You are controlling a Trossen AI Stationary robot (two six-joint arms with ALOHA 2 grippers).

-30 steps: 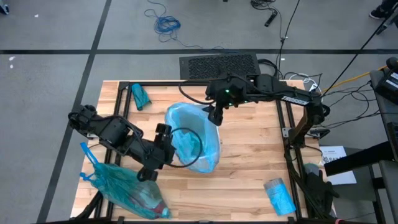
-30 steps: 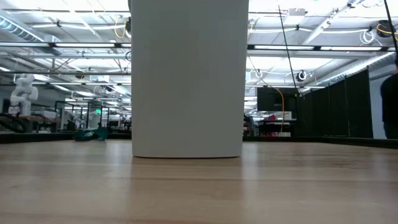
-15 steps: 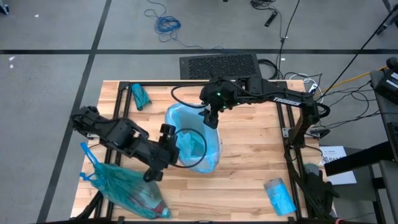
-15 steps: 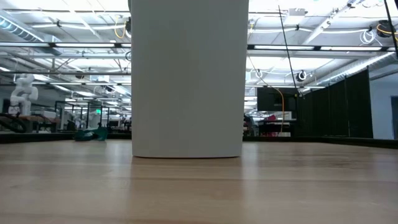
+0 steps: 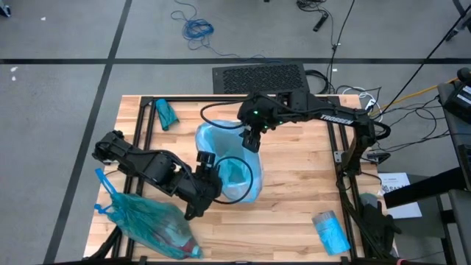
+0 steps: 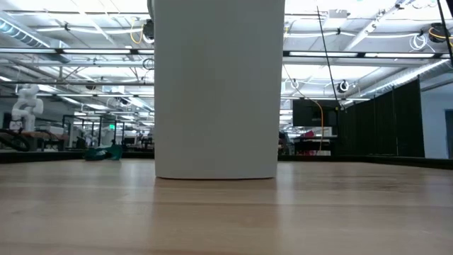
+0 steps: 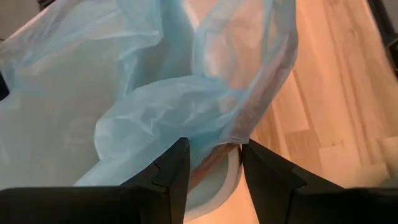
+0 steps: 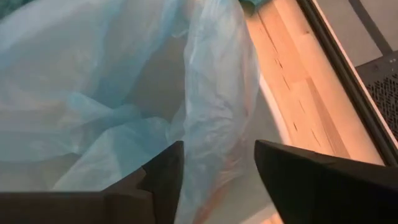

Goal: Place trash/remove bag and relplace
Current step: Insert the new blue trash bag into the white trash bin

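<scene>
A white bin [image 6: 216, 88] stands at mid-table with a pale blue bag [image 5: 229, 168] draped in and over its mouth. My left gripper [image 5: 208, 163] is at the bin's near-left rim, not yet shut on the bag there [image 7: 214, 165]. At the far rim, my right gripper [image 5: 250, 140] is open. Its fingers stand either side of the hanging film [image 8: 211, 124]; whether they touch it, I cannot tell. A full teal bag [image 5: 151, 224], knotted, lies at the near left corner with trash showing dimly through it. My left gripper is open around the bag's bunched edge [image 7: 217, 134] where it lies over the bin's white rim [image 7: 231, 180]. Film and rim sit between the two fingers. The fingers slant down from the table's near left. The rest of the film hangs slack into the bin.
A folded teal bag [image 5: 165, 114] lies at the far left corner, and a blue packet [image 5: 331, 232] at the near right. Black frame rails [image 5: 335, 158] run along the table's sides. Bare wood lies right of the bin.
My left arm has reached down and toward the bin, and its gripper has come in at the near-left rim. The bin has shifted slightly to the right in the low view. My right gripper has dropped a little toward the far rim. The bag's mouth has changed shape.
</scene>
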